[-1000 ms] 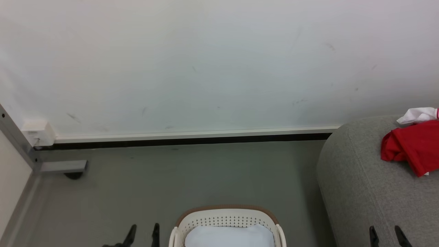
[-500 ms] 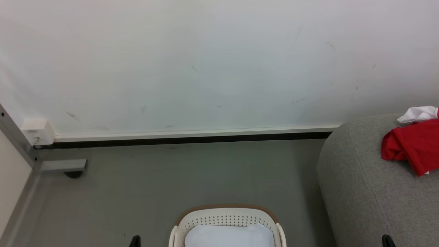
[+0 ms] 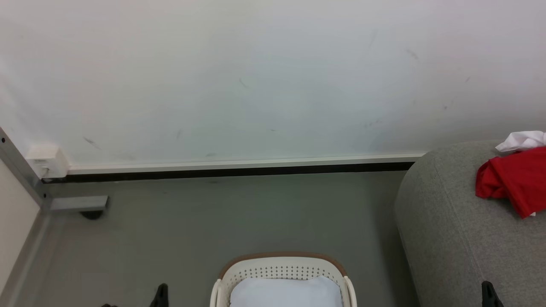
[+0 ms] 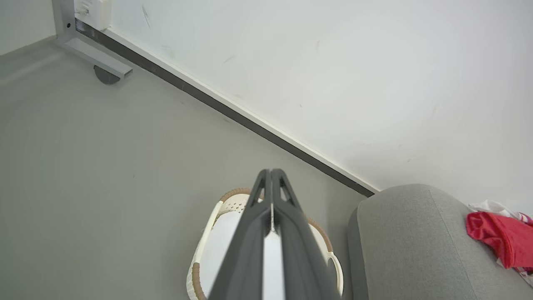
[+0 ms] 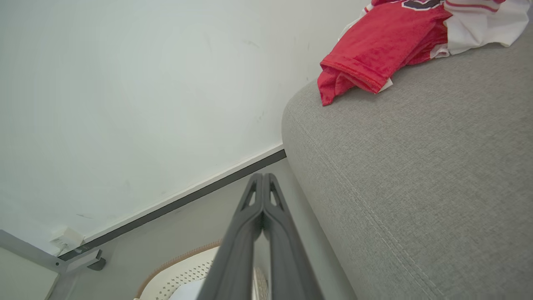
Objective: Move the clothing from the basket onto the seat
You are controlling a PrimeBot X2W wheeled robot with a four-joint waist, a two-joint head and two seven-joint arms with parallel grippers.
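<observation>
Left gripper (image 4: 270, 171): two long, dark, matt fingers are pressed together at the tips, with nothing held; a slotted opening is cut near each tip. Right gripper (image 5: 263, 176): closed in the same way and likewise empty. In the head view only one dark tip of each is seen at the bottom edge.

Basket (image 3: 281, 257): an oval of cream plastic with perforated walls, side handles and a brown rim, set on the smooth grey floor (image 3: 213, 221) near the seat's rounded end. A flat, pale bluish-white sheet (image 3: 286, 293) is laid inside it.

Seat (image 3: 448, 243): upholstered in coarse light grey woven fabric, with rounded edges and a stitched seam.

Clothing (image 5: 374, 41): soft red cloth with white panels and striped trim, crumpled on the seat's top near its end, close to the wall (image 3: 273, 76). Dark white-edged letters are cut off by the right wrist view's top edge.

A dark skirting strip (image 3: 230, 172) is run along the foot of the scuffed white wall.
</observation>
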